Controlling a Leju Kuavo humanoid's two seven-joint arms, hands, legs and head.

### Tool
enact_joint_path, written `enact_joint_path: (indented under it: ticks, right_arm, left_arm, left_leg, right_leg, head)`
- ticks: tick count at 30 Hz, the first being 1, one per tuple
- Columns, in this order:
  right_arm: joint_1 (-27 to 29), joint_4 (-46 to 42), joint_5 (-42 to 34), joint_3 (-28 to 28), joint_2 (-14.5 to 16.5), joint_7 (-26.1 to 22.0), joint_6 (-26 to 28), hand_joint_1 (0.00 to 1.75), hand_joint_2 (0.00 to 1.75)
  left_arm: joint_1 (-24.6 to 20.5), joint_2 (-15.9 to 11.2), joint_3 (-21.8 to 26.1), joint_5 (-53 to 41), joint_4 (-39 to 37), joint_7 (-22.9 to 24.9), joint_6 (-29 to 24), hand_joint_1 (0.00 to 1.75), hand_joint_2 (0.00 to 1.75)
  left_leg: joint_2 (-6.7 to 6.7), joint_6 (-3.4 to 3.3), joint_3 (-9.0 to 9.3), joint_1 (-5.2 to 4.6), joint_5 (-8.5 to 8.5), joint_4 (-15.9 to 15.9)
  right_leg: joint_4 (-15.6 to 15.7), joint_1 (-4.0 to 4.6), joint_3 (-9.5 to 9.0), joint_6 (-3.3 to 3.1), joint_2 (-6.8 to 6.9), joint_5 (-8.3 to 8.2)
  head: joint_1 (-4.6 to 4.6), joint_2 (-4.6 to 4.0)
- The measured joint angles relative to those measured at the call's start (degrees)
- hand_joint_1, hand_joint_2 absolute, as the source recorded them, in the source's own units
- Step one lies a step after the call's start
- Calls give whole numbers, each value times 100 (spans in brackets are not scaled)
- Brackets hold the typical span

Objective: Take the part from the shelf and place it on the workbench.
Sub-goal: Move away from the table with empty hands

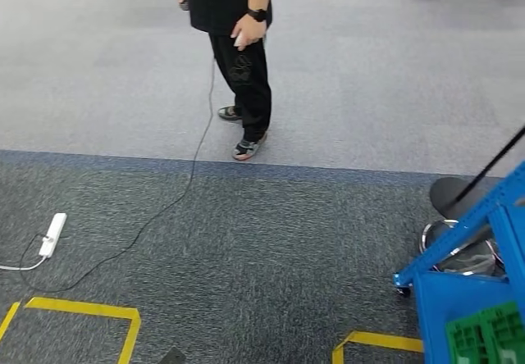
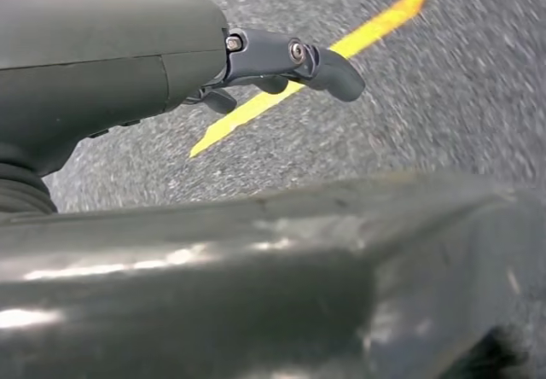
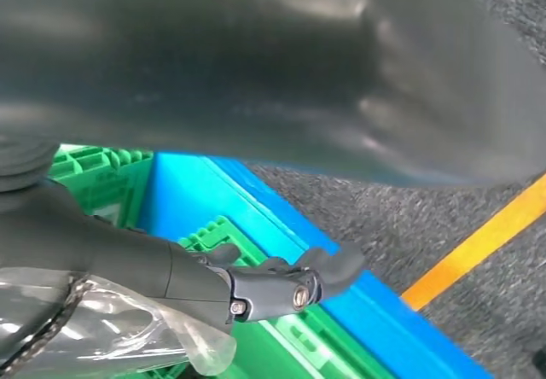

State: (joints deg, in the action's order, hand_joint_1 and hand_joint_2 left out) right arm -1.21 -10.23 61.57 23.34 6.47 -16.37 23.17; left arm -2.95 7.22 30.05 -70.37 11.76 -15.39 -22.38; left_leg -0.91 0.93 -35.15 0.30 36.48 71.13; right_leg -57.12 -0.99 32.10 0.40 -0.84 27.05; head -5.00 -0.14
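In the right wrist view my right hand point(image 3: 193, 281) hangs beside the blue shelf point(image 3: 361, 311), its thumb stretched out over a green bin point(image 3: 218, 230). A part in a clear plastic bag point(image 3: 129, 332) lies against the underside of the hand but isn't gripped by the fingers, which are open and empty. My left hand point(image 2: 270, 63) hangs over the grey carpet with its thumb out and nothing in it. In the head view the blue shelf point(image 1: 470, 290) stands at the right edge, with round stand bases behind it.
A person in black point(image 1: 238, 44) stands ahead on the light carpet. A white power strip point(image 1: 52, 234) and a black cable point(image 1: 155, 212) lie on the dark carpet at left. Yellow floor tape point(image 1: 87, 308) marks boxes near my feet. A green bin point(image 1: 489, 335) sits low on the shelf.
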Motion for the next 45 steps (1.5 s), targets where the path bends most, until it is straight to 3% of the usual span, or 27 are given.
enact_joint_path:
  ticks: [1,2,4,6,8,10,12,14,15,16,17,18,20,22,23,25,26,28,30,32,39,40,41,43,44,45]
  right_arm:
    - [1,1,2,1,0,0,-1,0,0]
    - [7,1,4,0,0,0,-1,0,0]
    - [22,1,9,0,1,0,-2,0,0]
    - [14,0,18,1,4,0,-2,0,0]
    - [3,0,24,1,7,0,-2,0,0]
    - [24,1,27,1,7,0,-2,0,0]
    - [37,2,34,-1,8,4,-3,0,0]
    - [9,2,54,-2,8,8,-4,0,0]
    - [-5,2,65,-2,7,8,-5,0,0]
    - [-6,2,71,-2,7,9,-4,0,0]
    - [5,2,73,-2,7,9,-4,0,0]
    - [20,2,74,-2,6,10,-4,0,0]
    - [29,2,78,-2,5,13,-4,0,0]
    - [7,0,81,-2,4,13,-1,0,0]
    - [-3,-1,81,-2,4,11,1,0,0]
    - [-2,-2,81,-1,4,10,2,0,0]
    - [7,-2,81,0,4,10,2,0,0]
    - [18,-2,81,1,4,13,1,0,0]
    - [8,-2,78,1,2,15,1,0,0]
    - [-4,-2,76,1,0,15,2,0,0]
    - [-4,-2,77,1,1,15,2,0,0]
    - [4,-2,77,1,2,15,2,0,0]
    - [8,-1,76,1,5,16,2,0,0]
    - [36,0,75,2,8,20,1,0,0]
    - [42,1,75,2,8,22,1,0,0]
    - [47,1,75,3,6,22,2,0,0]
  left_arm:
    - [14,-1,0,4,0,4,12,0,0]
    - [23,-1,0,7,0,8,17,0,0]
    - [27,-2,0,8,0,10,21,0,0]
    - [27,-12,1,8,-1,10,21,0,0]
    - [19,-20,1,8,-2,11,21,0,0]
    - [8,-16,1,9,-2,12,21,0,0]
    - [3,-13,2,9,-2,9,21,0,0]
    - [16,-9,2,7,-2,5,21,0,0]
    - [28,-7,2,6,-2,5,21,0,0]
    - [37,-5,2,5,-2,5,21,0,0]
    - [39,-4,2,4,-2,5,21,0,0]
    - [35,-3,2,2,-2,6,20,0,0]
    - [22,2,2,-1,-2,5,20,0,0]
    - [8,2,2,-3,-2,2,19,0,0]
    - [0,1,2,-3,-2,-1,18,0,0]
    - [-12,1,2,-6,-2,-4,17,0,0]
    - [-17,1,1,-8,-2,-5,17,0,0]
    - [-28,2,1,-11,-2,-7,15,0,0]
    - [-23,1,1,-13,-2,-9,14,0,0]
    - [-9,-1,1,-14,-2,-9,14,0,0]
    - [5,-1,2,-17,-3,-9,14,0,0]
    - [13,-1,2,-18,-3,-9,14,0,0]
    - [22,-5,2,-19,-3,-9,10,0,44]
    - [17,-5,1,-31,-3,-19,-2,0,131]
    - [5,-4,1,-37,-3,-25,-12,0,175]
    - [-4,2,1,-43,-2,-34,-16,0,175]
  left_leg:
    - [30,-26,-106,-5,51,238]
    - [49,-59,-122,-14,-17,262]
    - [159,-140,129,-36,-438,-343]
    - [480,-207,436,-48,-759,-1094]
    - [655,-227,533,-57,-797,-1371]
    - [533,-244,553,-53,-826,-1446]
    - [370,-281,585,-38,-885,-1544]
    - [169,-306,592,-52,-911,-1584]
    - [62,-313,586,-63,-912,-1581]
    - [-37,-313,581,-70,-909,-1578]
    - [-127,-310,577,-73,-905,-1575]
    - [-204,-301,576,-72,-899,-1570]
    - [-338,-266,587,-75,-876,-1550]
    - [-446,-207,600,-97,-835,-1515]
    - [-492,-178,612,-108,-822,-1504]
    - [-587,-125,642,-106,-808,-1500]
    - [-579,-90,656,-94,-777,-1483]
    - [-351,-22,561,-65,-550,-1206]
    - [-61,10,249,-42,-158,-499]
    - [13,11,11,-34,68,21]
    - [26,1,-96,-35,96,239]
    - [35,-18,-86,-37,6,198]
    - [169,-80,66,-45,-233,-198]
    - [314,-216,421,-59,-729,-1129]
    - [358,-276,571,-60,-904,-1529]
    - [251,-296,578,-58,-932,-1583]
  right_leg:
    - [-1,17,3,-8,-84,-5]
    - [-2,32,1,-13,-170,-9]
    - [-3,47,-13,-12,-340,-17]
    - [-13,45,1,14,-491,-34]
    - [-19,20,65,78,-630,-72]
    - [-12,-5,142,151,-729,-103]
    - [-215,16,290,188,-492,34]
    - [-876,35,618,212,-107,396]
    - [-1270,32,804,230,-9,569]
    - [-1547,30,926,246,34,657]
    - [-1622,29,941,260,58,638]
    - [-1446,28,824,269,88,514]
    - [-624,34,339,262,281,190]
    - [-44,46,-17,197,471,44]
    - [23,57,-58,149,499,50]
    - [11,68,-39,67,385,30]
    - [15,62,-36,32,332,19]
    - [29,43,-51,-31,218,-8]
    - [29,46,-22,-72,95,-31]
    - [25,58,-2,-90,12,-43]
    - [23,70,2,-97,-64,-48]
    - [23,79,0,-99,-124,-51]
    - [15,91,6,-87,-250,-61]
    - [-1,88,78,7,-525,-102]
    - [-74,93,154,61,-523,-67]
    - [-248,91,274,108,-411,41]
  head:
    - [0,0]
    - [1,-1]
    - [2,-1]
    - [5,-2]
    - [1,-1]
    - [-3,0]
    - [13,0]
    - [33,1]
    - [42,0]
    - [39,0]
    - [39,0]
    - [41,-1]
    - [43,-1]
    - [31,0]
    - [26,1]
    - [23,1]
    - [23,0]
    - [4,0]
    - [-14,1]
    - [-15,1]
    - [-15,0]
    - [-15,0]
    - [-13,0]
    - [-7,0]
    - [3,1]
    - [20,1]
